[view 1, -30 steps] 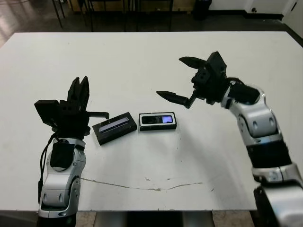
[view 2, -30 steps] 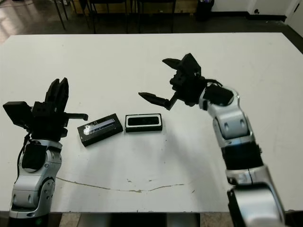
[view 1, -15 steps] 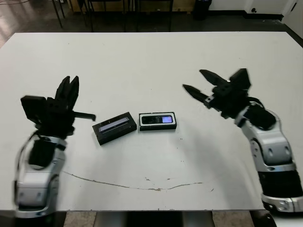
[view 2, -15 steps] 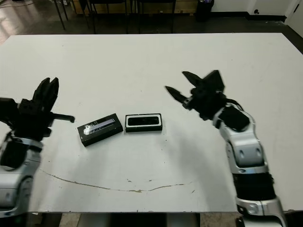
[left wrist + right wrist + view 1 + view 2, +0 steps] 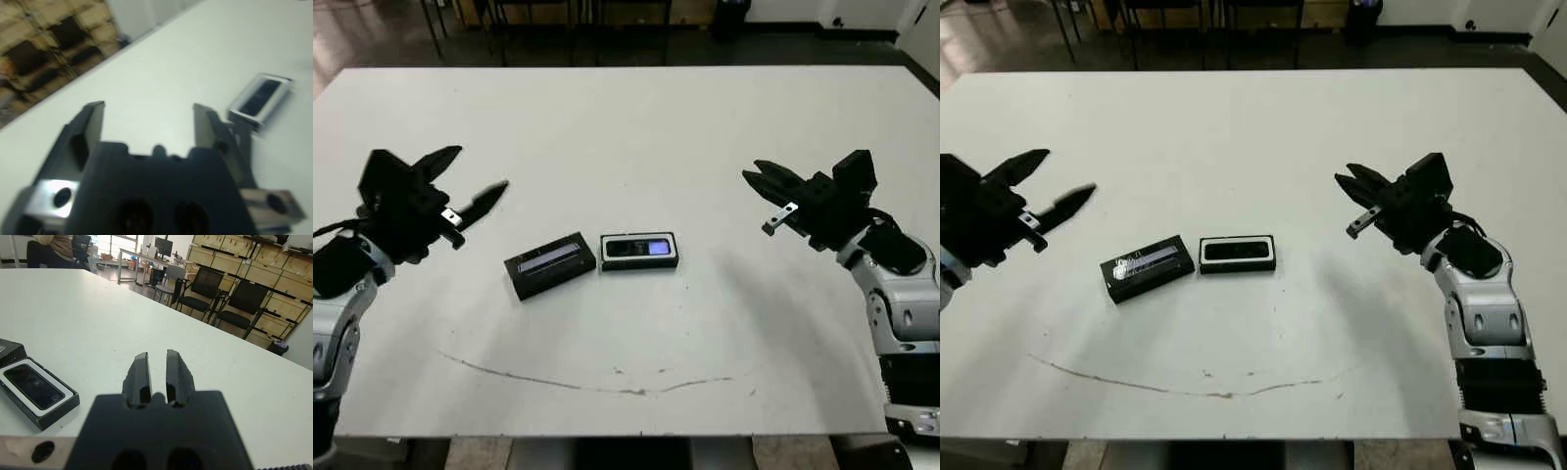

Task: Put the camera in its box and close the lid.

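Left eye view: one white counter [image 5: 626, 117] with two arms over it, both held off the surface
Count: one camera [image 5: 639, 248], one box [image 5: 639, 262], one lid [image 5: 550, 264], two grippers
Camera: lies flat inside the box near the middle of the counter, bluish screen facing up
Box: black with a white lining, open on top
Lid: flat on the counter just beside the box, on the robot's left of it, turned at a slight angle, pale strip up
Left gripper [image 5: 470, 186]: raised over the left part of the counter, well apart from the lid, fingers spread wide and holding nothing
Right gripper [image 5: 762, 186]: raised over the right part of the counter, well apart from the box, fingers [image 5: 142, 374] nearly together with only a narrow gap, empty
Surface: a thin dark scuff line [image 5: 597, 384] curves across the near part of the counter
Room: black chairs [image 5: 222, 301], stacked wooden crates [image 5: 244, 259] and a desk with a monitor [image 5: 161, 244] show beyond the far edge; a seated person [image 5: 51, 247] is partly in view there
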`<act>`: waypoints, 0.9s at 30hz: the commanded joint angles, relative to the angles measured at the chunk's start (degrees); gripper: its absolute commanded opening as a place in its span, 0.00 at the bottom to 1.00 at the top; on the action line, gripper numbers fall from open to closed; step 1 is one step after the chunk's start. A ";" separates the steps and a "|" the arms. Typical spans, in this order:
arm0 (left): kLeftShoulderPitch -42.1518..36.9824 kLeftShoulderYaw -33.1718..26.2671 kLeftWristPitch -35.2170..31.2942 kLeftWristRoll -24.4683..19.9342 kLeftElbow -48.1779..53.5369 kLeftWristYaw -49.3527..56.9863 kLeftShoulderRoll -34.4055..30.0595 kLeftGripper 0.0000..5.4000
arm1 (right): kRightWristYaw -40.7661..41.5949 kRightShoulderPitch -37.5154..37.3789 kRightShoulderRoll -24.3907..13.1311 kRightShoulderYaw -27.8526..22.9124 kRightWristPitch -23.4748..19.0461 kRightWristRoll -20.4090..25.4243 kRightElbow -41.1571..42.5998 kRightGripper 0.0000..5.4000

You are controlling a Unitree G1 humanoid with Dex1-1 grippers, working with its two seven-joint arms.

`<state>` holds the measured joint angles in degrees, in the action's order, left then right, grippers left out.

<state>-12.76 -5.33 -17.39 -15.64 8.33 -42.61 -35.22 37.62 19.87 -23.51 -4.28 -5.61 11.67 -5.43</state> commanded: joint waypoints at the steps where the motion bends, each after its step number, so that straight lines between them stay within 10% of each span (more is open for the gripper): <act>1: -4.44 3.45 0.71 -0.06 -6.80 -7.70 -2.69 0.78 | 0.21 0.18 -0.90 0.55 -0.34 -0.38 -0.65 0.00; 6: -10.97 7.59 5.33 0.56 -17.25 -18.40 -3.15 1.00 | 0.52 0.25 -1.37 0.56 -1.28 0.03 -1.14 0.00; 27: -13.16 12.16 14.71 3.74 -31.89 -27.91 -1.83 1.00 | -0.08 0.80 -1.83 2.09 -2.61 -1.08 -2.99 0.00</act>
<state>-26.88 6.33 -3.18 -12.69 -22.78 -69.84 -37.20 37.59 20.49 -24.70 -2.61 -7.13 11.09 -7.56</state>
